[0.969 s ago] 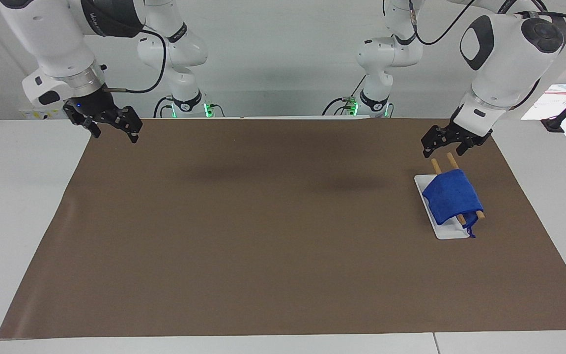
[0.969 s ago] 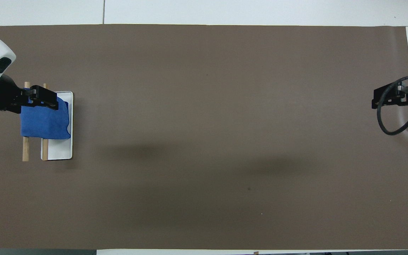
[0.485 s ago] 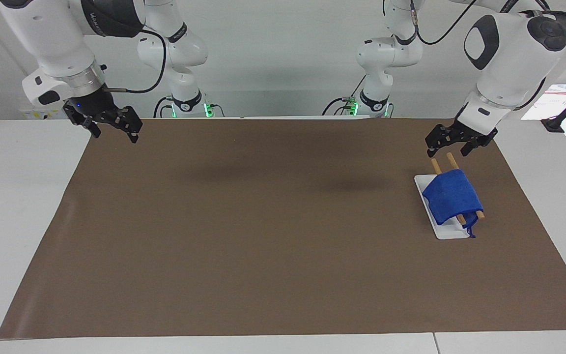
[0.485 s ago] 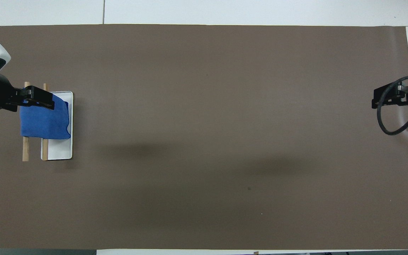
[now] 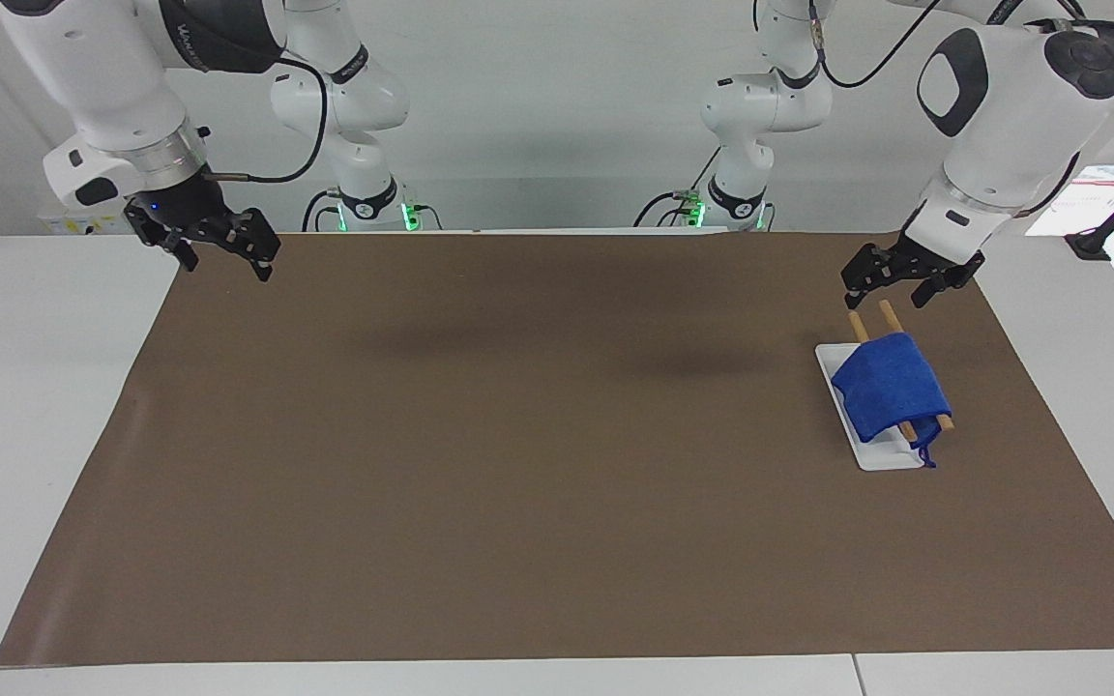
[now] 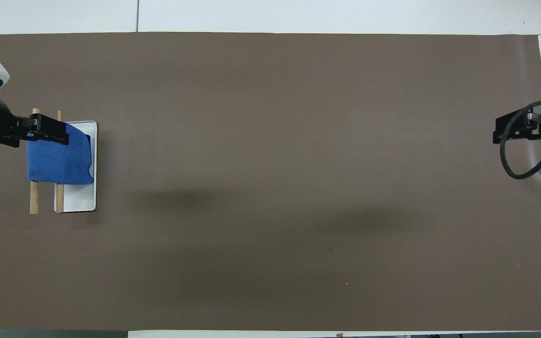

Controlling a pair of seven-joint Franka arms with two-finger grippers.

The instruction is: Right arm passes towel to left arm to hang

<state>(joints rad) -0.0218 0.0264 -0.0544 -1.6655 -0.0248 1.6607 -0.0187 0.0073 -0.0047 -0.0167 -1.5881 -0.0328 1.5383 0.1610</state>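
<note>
Facing view first, nearest the robots: the right gripper (image 5: 220, 256) hangs with its fingers spread and nothing between them, over the mat (image 5: 518, 503) corner at about ten o'clock on the table, waiting. At the left arm's end, about two o'clock, the left gripper (image 5: 900, 283) is also spread and empty, up in the air over the ends of two wooden rails (image 5: 888, 315) farthest from the robots; it touches neither rails nor cloth.

Below it, the towel (image 5: 891, 389) is draped across those rails, above a white tray (image 5: 881, 456), its loop dangling at the corner farthest from the robots. In the overhead view the same towel (image 6: 59, 159) lies at about nine o'clock, the left gripper (image 6: 40, 131) covering its edge farthest from the robots.

Judging from this, the hand-over and hanging look done; nothing seems left but pulling the arms clear.
</note>
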